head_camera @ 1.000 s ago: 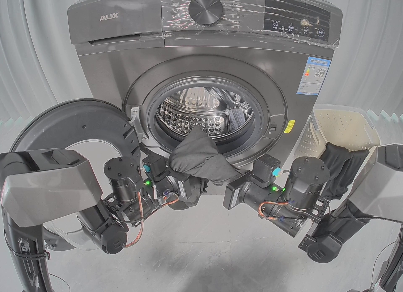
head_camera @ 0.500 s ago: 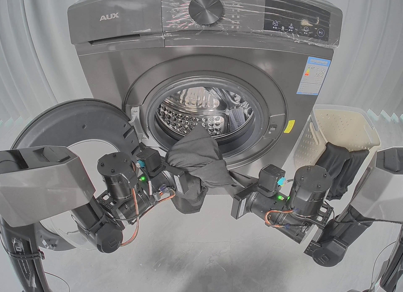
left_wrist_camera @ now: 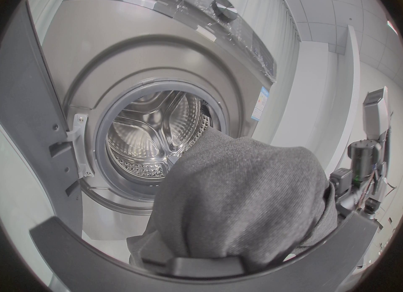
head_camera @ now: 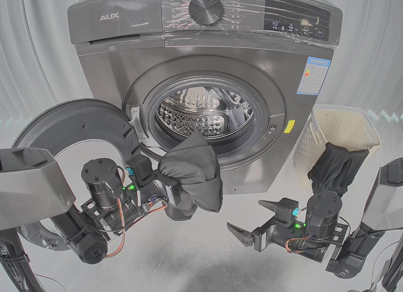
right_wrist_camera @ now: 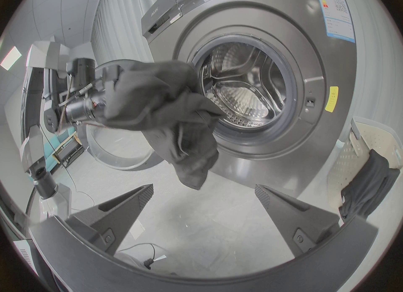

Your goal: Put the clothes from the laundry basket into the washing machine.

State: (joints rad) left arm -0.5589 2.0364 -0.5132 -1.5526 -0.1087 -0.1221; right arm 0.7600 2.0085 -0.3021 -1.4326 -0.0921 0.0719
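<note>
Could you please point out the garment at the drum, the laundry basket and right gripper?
garment [head_camera: 194, 167]: head view, bunched middle.
laundry basket [head_camera: 305, 148]: head view, side wall.
right gripper [head_camera: 244, 213]: head view, between open fingertips.

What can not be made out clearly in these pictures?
Left gripper: the dark garment covers it in the head and left wrist views, so its grasp is unclear.
Laundry basket bottom: in the head view its wall and the dark clothes over its rim hide what lies inside.
Drum lower front: the garment hides it in the head view.
</note>
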